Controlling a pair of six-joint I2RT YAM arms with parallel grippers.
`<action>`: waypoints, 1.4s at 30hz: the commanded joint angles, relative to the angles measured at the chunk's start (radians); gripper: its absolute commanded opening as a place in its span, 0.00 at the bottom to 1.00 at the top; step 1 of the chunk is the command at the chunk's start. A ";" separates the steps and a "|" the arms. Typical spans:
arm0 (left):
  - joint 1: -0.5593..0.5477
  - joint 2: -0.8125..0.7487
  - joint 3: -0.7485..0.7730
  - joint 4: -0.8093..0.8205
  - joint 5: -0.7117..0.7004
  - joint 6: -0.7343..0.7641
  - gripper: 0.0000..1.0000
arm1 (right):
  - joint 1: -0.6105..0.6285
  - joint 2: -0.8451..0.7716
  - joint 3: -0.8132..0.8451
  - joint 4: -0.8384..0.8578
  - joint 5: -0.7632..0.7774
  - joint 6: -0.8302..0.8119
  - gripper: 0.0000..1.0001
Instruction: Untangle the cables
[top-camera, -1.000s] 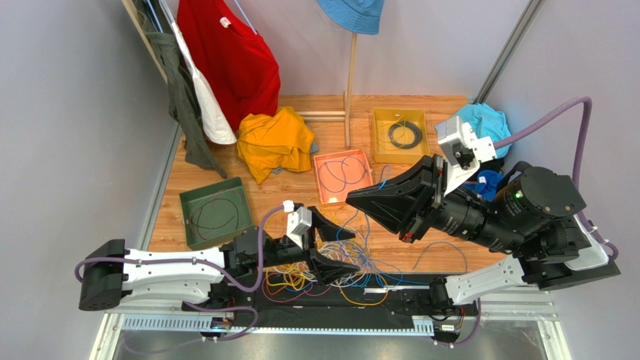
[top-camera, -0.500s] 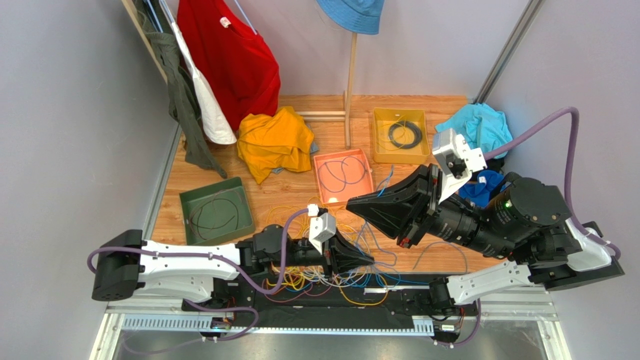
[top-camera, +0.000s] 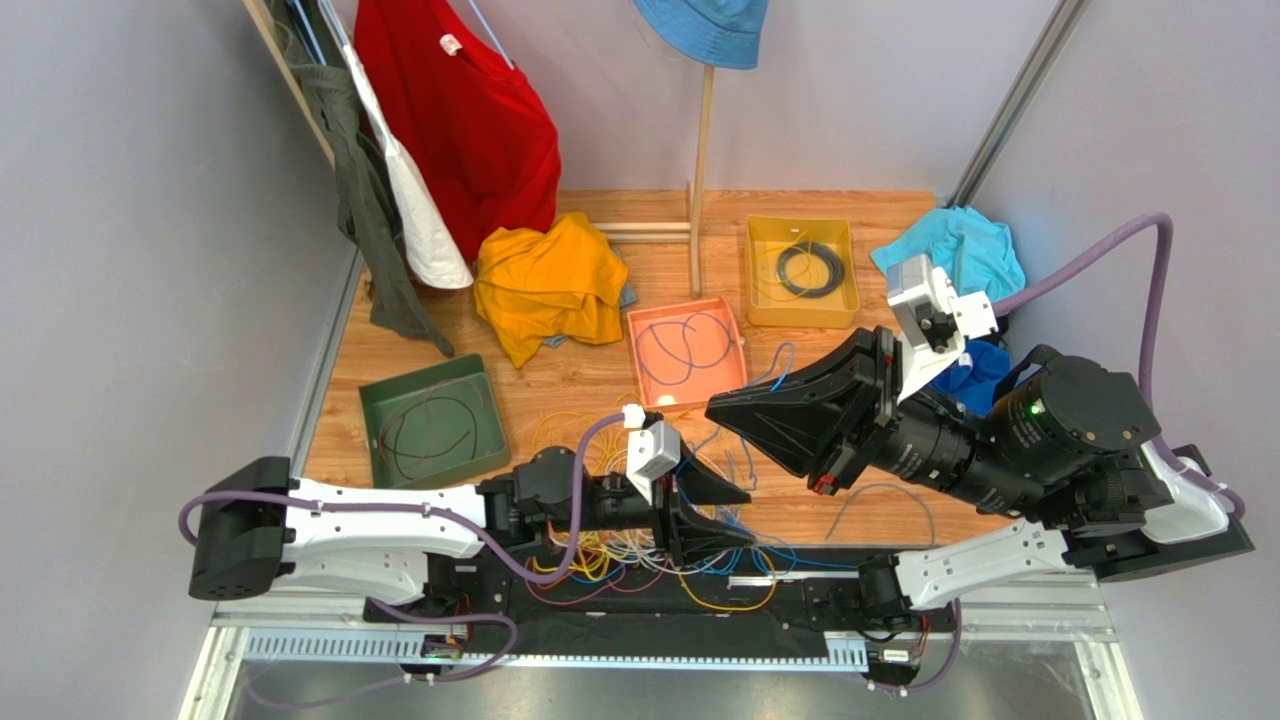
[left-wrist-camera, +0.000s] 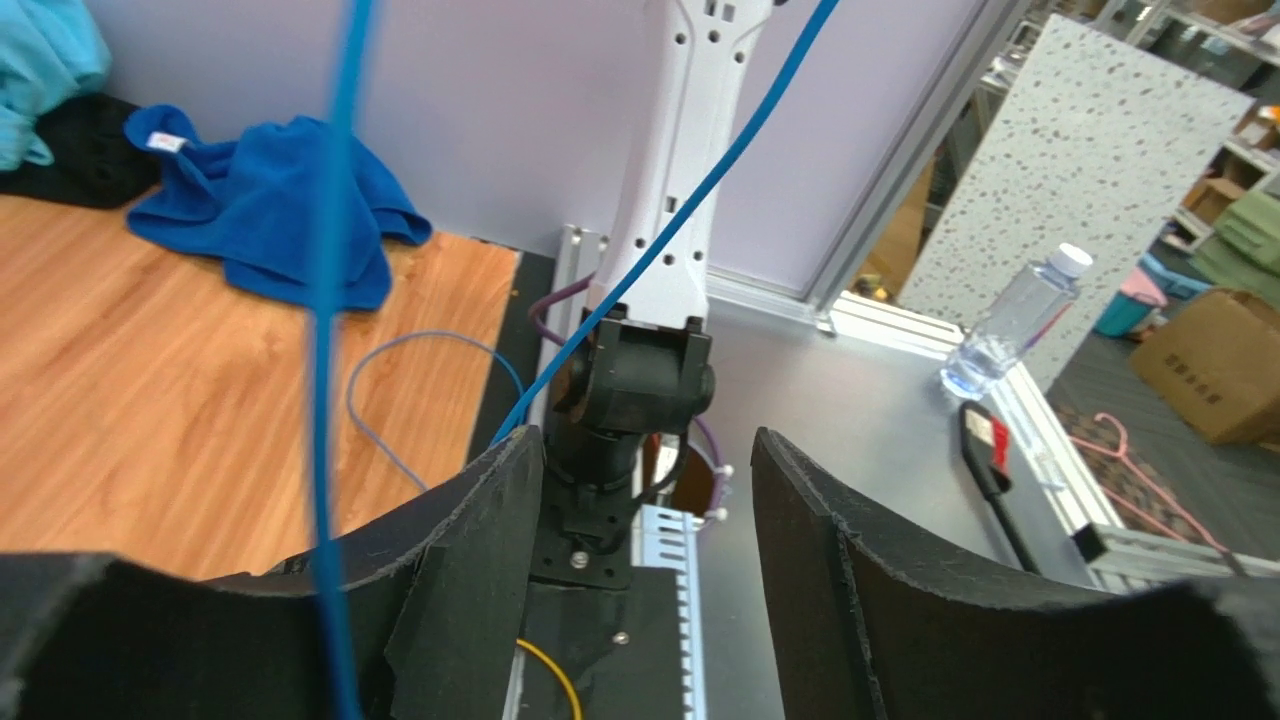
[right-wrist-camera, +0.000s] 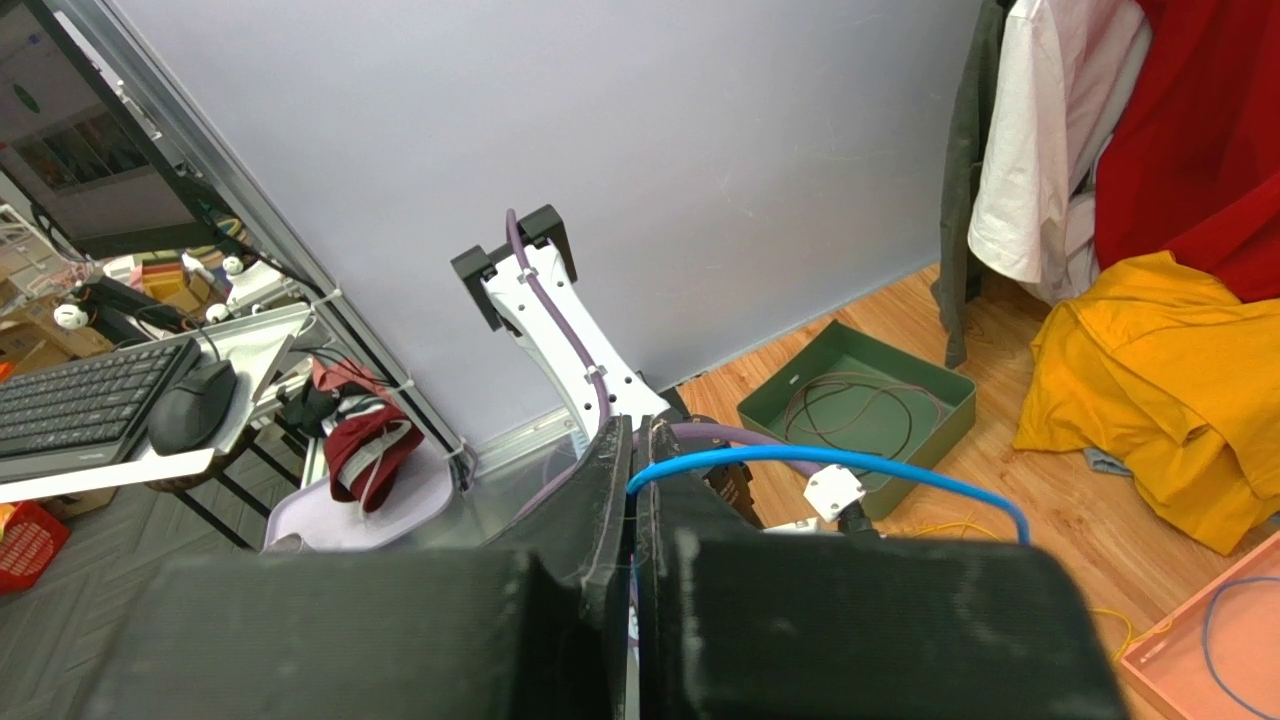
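Right claw (top-camera: 718, 405) raised over the middle of the table (top-camera: 594, 383), fingers pressed together on a blue cable (right-wrist-camera: 721, 456), which comes out between the pads and curves off to one side. Left claw (top-camera: 729, 515) lower, held well above the table by the near edge. Its jaws are parted with nothing between them. In its own view the blue cable (left-wrist-camera: 672, 210) slants down past the tip of one finger; contact or not, cannot tell. Cables (top-camera: 631, 558) lie heaped in a knot of yellow, white, blue and orange under and around the left claw, at the table's near edge, some over the black rail. A few yellow strands trail toward the trays.

Risks, as judged: the held strand hangs slack, but more lift may haul the whole knot up rather than free one wire, or cinch it tighter. A thin wire in a flat pinch may slip out. The strand running by the left finger could snag there if either arm shifts. If the left claw shuts where it is, it may catch several wires at once. Loops over the rail could hook on the bases.

Three trays behind the heap. Green tray (top-camera: 433, 425), left, has one thin dark loop. Orange tray (top-camera: 687, 353), centre, has bluish loops. Yellow tray (top-camera: 801, 270), behind it to the right, has a tight black coil.
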 joint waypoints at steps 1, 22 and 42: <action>-0.004 -0.020 0.006 0.020 -0.036 -0.008 0.65 | 0.002 0.022 0.039 0.022 -0.008 0.001 0.00; -0.003 -0.075 0.033 -0.280 -0.385 0.045 0.73 | 0.004 0.051 0.068 0.025 -0.042 0.008 0.00; -0.004 -0.520 -0.077 -0.525 -0.506 0.076 0.74 | 0.002 0.079 0.117 0.022 -0.045 -0.025 0.00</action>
